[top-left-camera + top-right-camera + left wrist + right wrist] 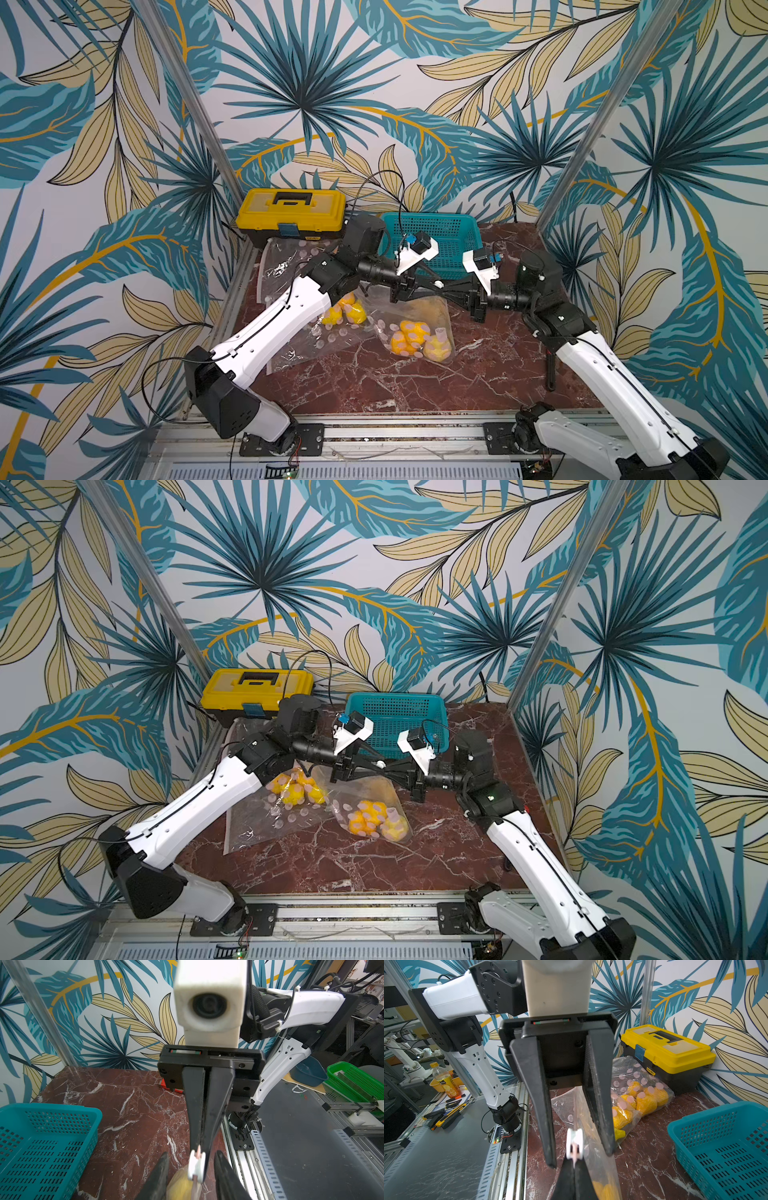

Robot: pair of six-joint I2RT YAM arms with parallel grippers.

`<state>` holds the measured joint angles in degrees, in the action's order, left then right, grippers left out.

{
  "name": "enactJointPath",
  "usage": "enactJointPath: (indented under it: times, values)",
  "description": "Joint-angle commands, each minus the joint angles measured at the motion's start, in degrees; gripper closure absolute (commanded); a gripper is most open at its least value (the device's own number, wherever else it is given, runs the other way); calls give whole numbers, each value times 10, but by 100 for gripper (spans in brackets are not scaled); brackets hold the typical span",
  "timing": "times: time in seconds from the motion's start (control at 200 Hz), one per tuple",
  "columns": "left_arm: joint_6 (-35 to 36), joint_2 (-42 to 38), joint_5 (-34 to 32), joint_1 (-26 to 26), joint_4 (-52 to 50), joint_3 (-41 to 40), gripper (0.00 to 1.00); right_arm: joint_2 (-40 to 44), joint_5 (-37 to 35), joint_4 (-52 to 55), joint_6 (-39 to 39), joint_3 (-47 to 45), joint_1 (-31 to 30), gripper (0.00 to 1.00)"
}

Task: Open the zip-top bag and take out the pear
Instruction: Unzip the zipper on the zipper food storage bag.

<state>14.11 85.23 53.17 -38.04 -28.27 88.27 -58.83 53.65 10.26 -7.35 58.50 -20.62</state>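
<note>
A clear zip-top bag (415, 320) with pink dots hangs over the red marble table, with yellow fruit in its lower end. A pale yellow rounded fruit (180, 1185) in the bag's bottom corner looks like the pear. My right gripper (574, 1160) is shut on the bag's pink zip strip at the top edge. The white slider (574, 1142) sits right at its tip. My left gripper (192, 1154) faces it, open. Its fingers (598, 1095) stand on either side of the slider without touching it. In both top views the two grippers meet tip to tip (440, 287) (381, 767).
A second dotted bag of yellow fruit (332, 320) lies under the left arm. Behind it stands a yellow toolbox (291, 212), with a teal basket (432, 241) at the back centre. A black tool (551, 370) lies at the table's right edge. Aluminium rails border the front.
</note>
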Motion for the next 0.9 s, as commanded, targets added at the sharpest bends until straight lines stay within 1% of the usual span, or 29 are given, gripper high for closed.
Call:
enactJointPath:
  times: [0.0,0.12,0.335,0.456,0.706,0.896]
  values:
    - [2,-14,9,2,7,0,64,4,15,0,-4,6,-3,100]
    - [2,-12,13,2,7,1,68,4,15,1,-6,5,-3,100]
    - [4,-11,19,3,7,2,81,2,13,5,-8,6,-3,100]
    - [6,-12,20,3,7,1,90,2,9,9,-11,6,-3,100]
    - [18,-24,-6,6,7,-20,96,16,-18,13,-15,3,-3,100]
    - [17,-48,-9,39,7,-59,98,39,-53,17,-24,-4,-3,100]
